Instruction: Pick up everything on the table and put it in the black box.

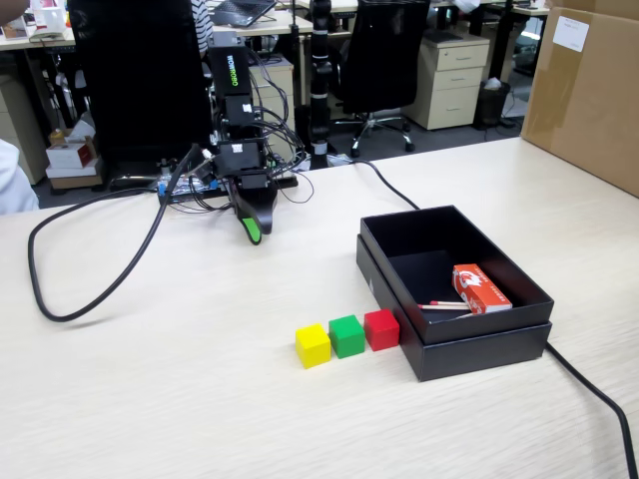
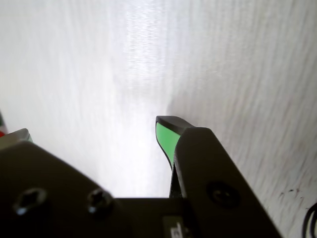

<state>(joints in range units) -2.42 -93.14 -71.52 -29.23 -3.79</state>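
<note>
Three small cubes stand in a row on the table (image 1: 200, 379): yellow (image 1: 313, 345), green (image 1: 346, 335) and red (image 1: 381, 328). The red one almost touches the black box (image 1: 479, 351), which sits in its lid to the right. My gripper (image 1: 252, 232) hangs tip-down near the arm's base at the back, far from the cubes. In the wrist view the gripper (image 2: 91, 134) holds nothing. Its green-padded fingertip (image 2: 166, 133) shows a bare inner face, with only bright tabletop (image 2: 148, 59) beside it. The other jaw is a blurred grey edge at the far left.
Inside the box lie a red-orange matchbox (image 1: 481, 287) and thin matchsticks (image 1: 444, 304). A black cable (image 1: 90, 289) loops across the table's left. Another cable (image 1: 599, 399) runs off behind the box. A brown carton (image 1: 589, 90) stands at the back right.
</note>
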